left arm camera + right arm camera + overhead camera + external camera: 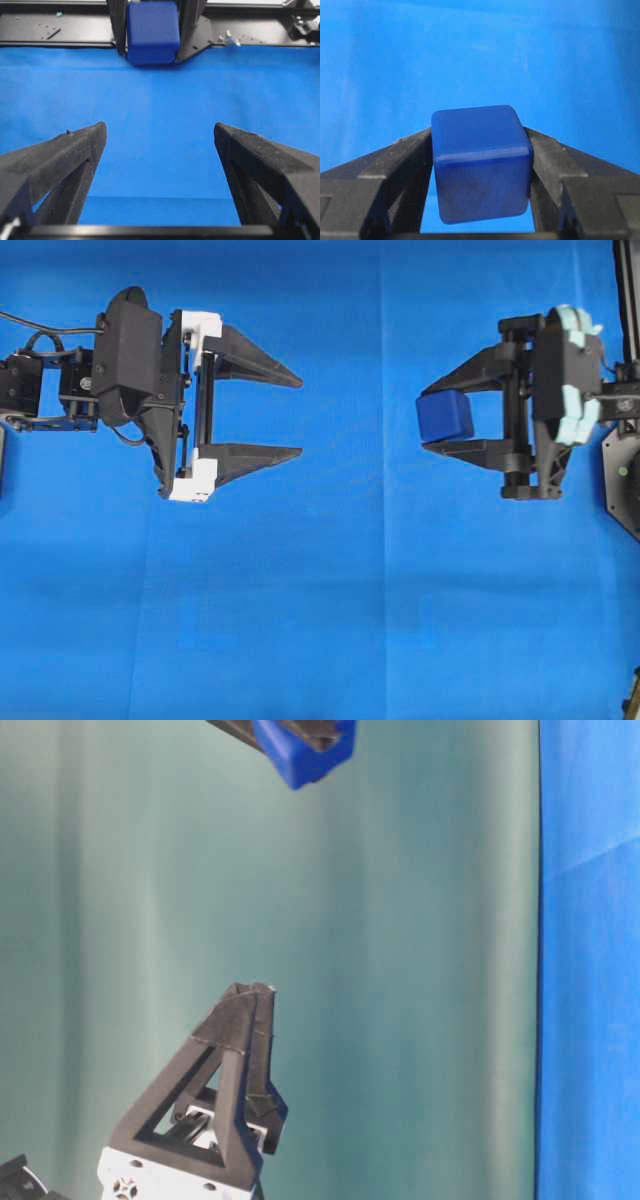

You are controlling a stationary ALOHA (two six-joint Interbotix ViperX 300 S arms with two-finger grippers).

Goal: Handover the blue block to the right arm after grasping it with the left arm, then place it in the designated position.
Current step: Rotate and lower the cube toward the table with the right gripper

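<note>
Blue cloth below; right gripper pinches the blue block at its fingertips, seemingly airborne; left gripper gapes wide, facing it.

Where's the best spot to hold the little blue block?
On its two flat opposite sides, near the middle, as the right tool does now: a finger presses each side of the blue block. The rounded edges would slip, so come straight on.

No readable text, label, brand, number or sign shows in any view. The front face of the blue block carries only a faint dark smudge in the right wrist view, too vague to read.
</note>
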